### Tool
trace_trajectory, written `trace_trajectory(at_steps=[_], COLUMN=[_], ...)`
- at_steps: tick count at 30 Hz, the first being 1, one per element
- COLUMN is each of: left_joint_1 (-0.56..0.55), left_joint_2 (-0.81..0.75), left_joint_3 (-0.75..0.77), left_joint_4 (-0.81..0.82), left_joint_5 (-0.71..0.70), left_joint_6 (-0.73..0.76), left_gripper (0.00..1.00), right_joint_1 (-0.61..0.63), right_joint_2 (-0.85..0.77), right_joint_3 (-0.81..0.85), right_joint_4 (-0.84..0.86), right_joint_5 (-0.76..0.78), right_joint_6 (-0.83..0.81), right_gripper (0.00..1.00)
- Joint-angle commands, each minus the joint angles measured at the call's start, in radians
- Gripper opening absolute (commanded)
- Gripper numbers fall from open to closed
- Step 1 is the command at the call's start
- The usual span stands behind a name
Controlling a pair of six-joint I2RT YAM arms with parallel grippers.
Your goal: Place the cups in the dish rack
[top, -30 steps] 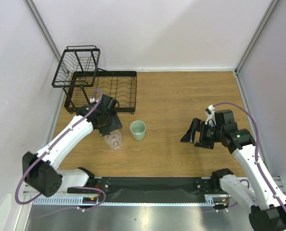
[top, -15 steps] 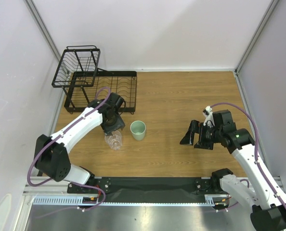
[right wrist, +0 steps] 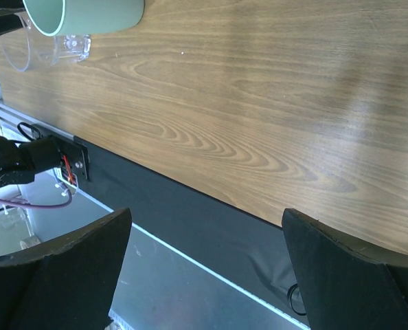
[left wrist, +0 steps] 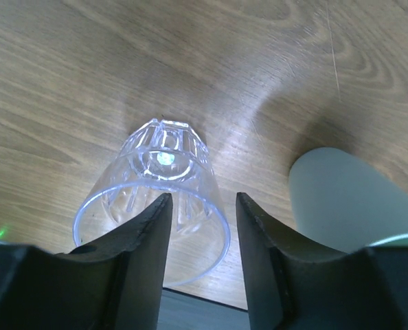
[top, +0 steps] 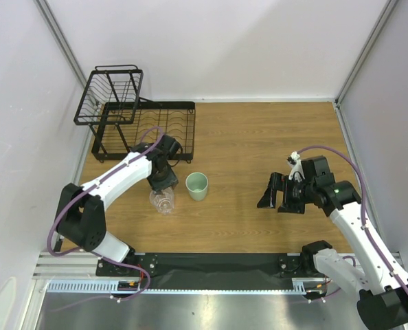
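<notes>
Running along the near edge of the wooden table (top: 259, 137), a black strip (top: 218, 262) spans the gap between the two arm bases.

Just beyond it on the left, a small clear ribbed glass cup (left wrist: 156, 172) rests on the wood. The left gripper (left wrist: 202, 206) is over it with its fingers partly apart. In the left wrist view one finger (left wrist: 145, 234) overlaps the cup's mouth and the other lies just outside the rim, with the rim's right wall in the gap. Whether either finger touches the glass cannot be told.

Just to the right of the glass cup stands a pale mint-green opaque tumbler (top: 196, 186), upright with its mouth up. A narrow band of wood separates the two.

A broad stretch of bare wood lies between the tumbler and the right gripper (top: 274, 196). That gripper hangs over the right half of the table with its fingers spread wide and nothing between them. It is well apart from both cups and clear of the right wall (top: 389, 103).

At the far left sits the black wire dish rack (top: 149, 127). The near edge of its low slotted tray is close behind the left arm's wrist. Its raised wire basket (top: 111, 93) stands hard by the left wall, in the far left corner. To the right of the rack, open wood runs to the back wall.
</notes>
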Motion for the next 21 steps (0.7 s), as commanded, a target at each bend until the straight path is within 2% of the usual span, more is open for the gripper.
trace_trajectory(at_steps=[1, 8, 10, 12, 14, 21], left_joint_1=[0.003, 0.014, 0.020, 0.026, 0.035, 0.043], left_joint_2=[0.013, 0.002, -0.010, -0.019, -0.040, -0.194], left_joint_3=[-0.008, -0.025, -0.026, -0.029, -0.026, 0.044], left_joint_4=[0.020, 0.035, 0.032, 0.026, 0.015, -0.043], left_joint_5=[-0.027, -0.027, -0.026, -0.022, -0.015, 0.033], left_joint_6=[-0.006, 0.003, 0.008, 0.009, 0.012, 0.061], left_gripper=[0.47, 0.26, 0.23, 0.14, 0.00, 0.00], right_joint_1=[0.006, 0.012, 0.018, 0.023, 0.032, 0.060], right_joint_2=[0.011, 0.035, 0.051, 0.066, 0.074, 0.129], right_joint_3=[0.053, 0.069, 0.076, 0.088, 0.097, 0.166], right_joint_4=[0.000, 0.007, 0.011, 0.011, 0.017, 0.048], right_joint_5=[-0.006, -0.018, -0.021, -0.024, -0.026, -0.061], right_joint_6=[-0.031, -0.040, -0.043, -0.046, -0.048, -0.035], right_gripper=[1.00, 1.00, 0.99, 1.00, 1.00, 1.00])
